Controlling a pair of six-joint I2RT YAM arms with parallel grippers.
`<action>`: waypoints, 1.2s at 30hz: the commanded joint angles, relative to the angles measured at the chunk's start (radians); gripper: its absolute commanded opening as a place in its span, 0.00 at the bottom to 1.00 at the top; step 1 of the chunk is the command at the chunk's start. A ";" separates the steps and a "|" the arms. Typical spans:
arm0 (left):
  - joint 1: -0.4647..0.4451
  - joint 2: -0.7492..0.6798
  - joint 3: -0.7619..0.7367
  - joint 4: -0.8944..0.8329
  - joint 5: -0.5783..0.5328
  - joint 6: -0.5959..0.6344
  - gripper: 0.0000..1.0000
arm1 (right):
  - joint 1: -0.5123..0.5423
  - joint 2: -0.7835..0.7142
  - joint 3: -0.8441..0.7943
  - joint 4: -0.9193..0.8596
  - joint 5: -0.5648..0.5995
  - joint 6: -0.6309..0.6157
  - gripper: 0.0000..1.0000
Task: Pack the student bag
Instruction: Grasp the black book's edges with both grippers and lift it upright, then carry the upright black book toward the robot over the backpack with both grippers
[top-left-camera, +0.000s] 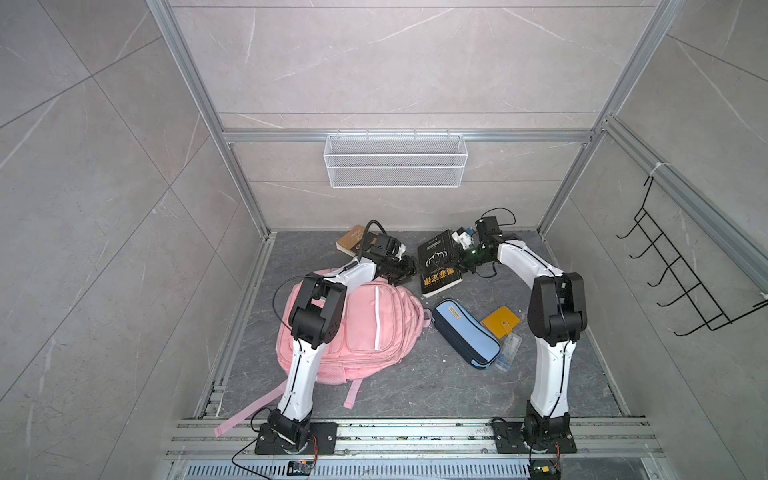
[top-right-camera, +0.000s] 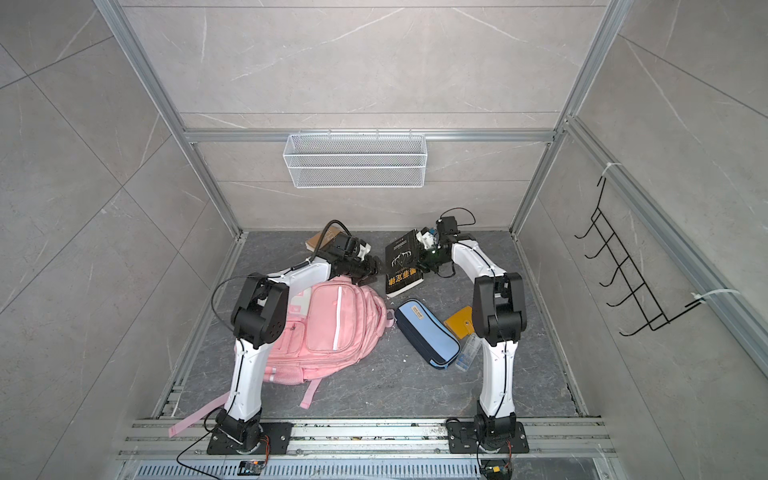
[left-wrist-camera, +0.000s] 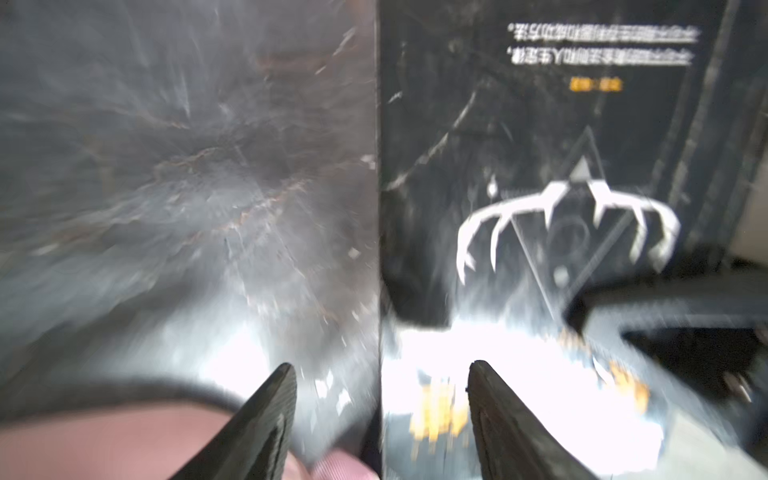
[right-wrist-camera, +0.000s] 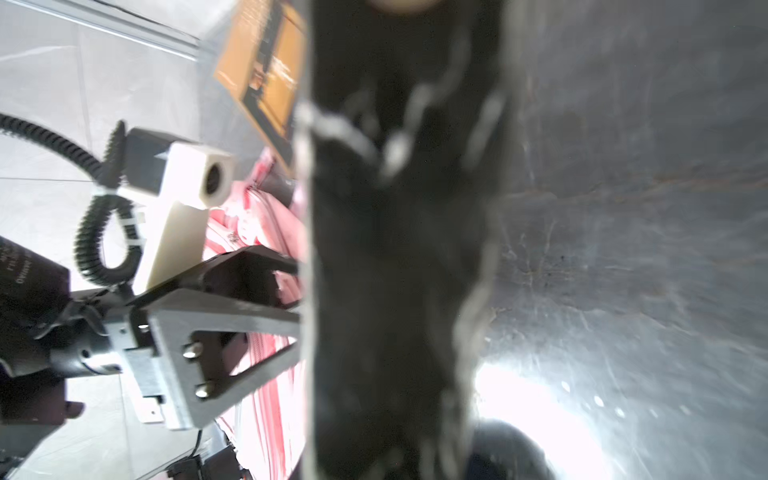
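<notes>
The student bag (top-left-camera: 374, 328) (top-right-camera: 332, 324) is pink and lies flat on the dark floor at the left, partly under my left arm. A thick black book (top-left-camera: 438, 266) (top-right-camera: 401, 264) sits just beyond it, between my two grippers. My right gripper (top-left-camera: 463, 259) (top-right-camera: 428, 259) is shut on the book's right edge. In the right wrist view the black book (right-wrist-camera: 395, 249) fills the middle and hides the fingers. My left gripper (top-left-camera: 409, 270) (left-wrist-camera: 382, 365) is open at the book's left edge, which runs between its fingertips. The student bag's pink fabric (left-wrist-camera: 124, 440) shows beside them.
A light-blue and navy pencil case (top-left-camera: 465, 332), an orange notebook (top-left-camera: 500, 321) and a clear plastic box (top-left-camera: 509, 351) lie right of the bag. A brown book (top-left-camera: 351, 240) rests by the back wall. A white wire basket (top-left-camera: 395, 160) hangs above, a black hook rack (top-left-camera: 681, 274) at right.
</notes>
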 joint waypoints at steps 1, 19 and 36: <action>0.042 -0.223 -0.067 0.035 0.013 0.140 0.68 | 0.015 -0.151 -0.011 -0.005 0.006 -0.070 0.00; 0.139 -0.765 -0.225 -0.197 0.086 0.304 0.71 | 0.238 -0.502 -0.229 -0.078 -0.112 -0.193 0.00; 0.122 -1.045 -0.285 -0.467 0.131 0.416 0.77 | 0.339 -0.735 -0.476 -0.070 -0.312 -0.196 0.00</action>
